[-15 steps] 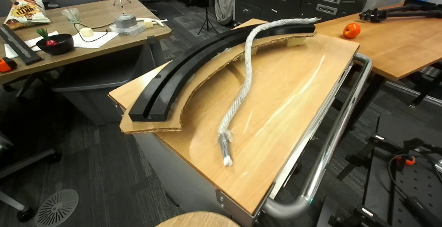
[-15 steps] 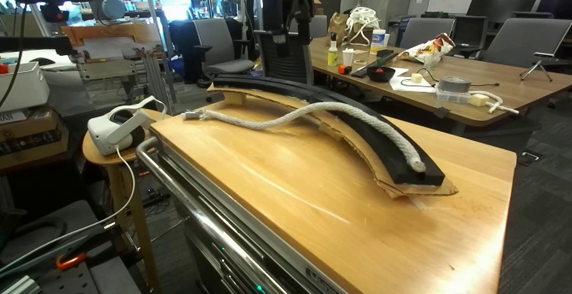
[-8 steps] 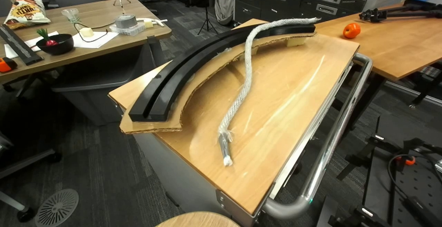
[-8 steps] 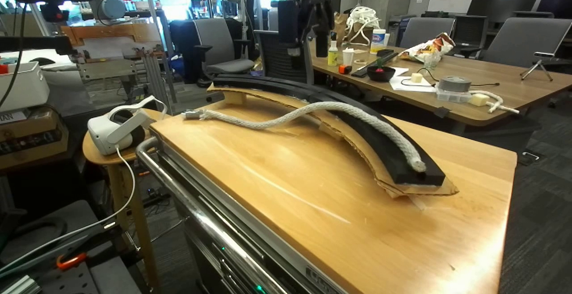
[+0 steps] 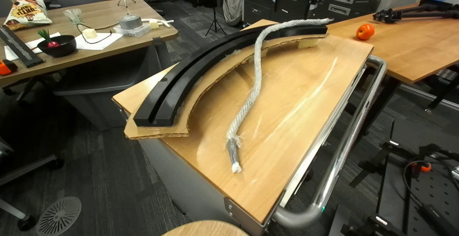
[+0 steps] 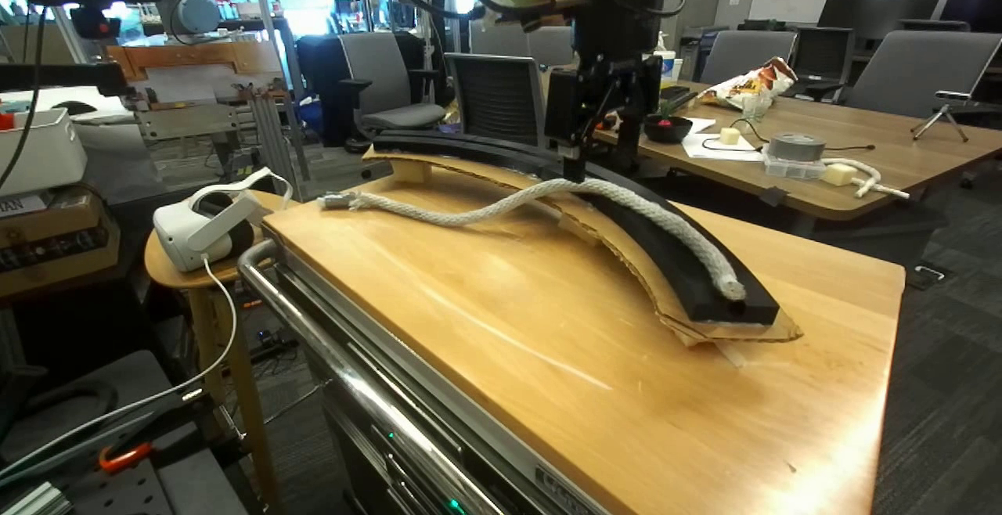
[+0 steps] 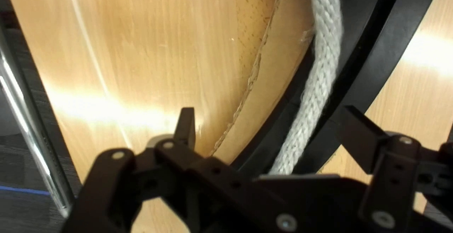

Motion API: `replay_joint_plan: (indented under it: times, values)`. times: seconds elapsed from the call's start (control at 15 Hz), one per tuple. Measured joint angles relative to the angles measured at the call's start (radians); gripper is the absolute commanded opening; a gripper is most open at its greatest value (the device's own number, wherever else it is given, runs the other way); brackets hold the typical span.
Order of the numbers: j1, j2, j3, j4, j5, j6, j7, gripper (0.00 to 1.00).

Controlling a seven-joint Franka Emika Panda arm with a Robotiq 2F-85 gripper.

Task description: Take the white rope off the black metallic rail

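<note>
Lowered further, the gripper (image 7: 269,121) is spread, empty. The white rope (image 7: 324,66), at wrist-view one o'clock, can presumably be grasped.

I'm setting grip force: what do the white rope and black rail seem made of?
White rope: braided fibre, matte, its weave plain in the wrist view; cotton or synthetic, unclear.
Black rail: perhaps plastic or painted metal, satin; it shows a smooth surface, soft sheen.

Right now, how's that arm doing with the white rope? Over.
End effector open, above the black rail, holding nothing. White rope partly on rail, its grey-wrapped end on the wooden tabletop. No obstacle visible between end effector and rope.
</note>
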Motion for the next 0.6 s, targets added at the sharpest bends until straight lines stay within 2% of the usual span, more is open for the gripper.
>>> replay_joint_plan:
  times: [0.33,0.4,0.47,0.6]
  values:
    - [0.005,0.075,0.0,0.05,0.001,0.018,0.121,1.0]
    - [0.006,0.085,-0.001,0.055,0.001,0.02,0.14,0.93]
    - [0.007,0.093,-0.002,0.061,0.001,0.021,0.157,0.73]
    - [0.008,0.106,-0.003,0.068,0.001,0.021,0.183,0.56]
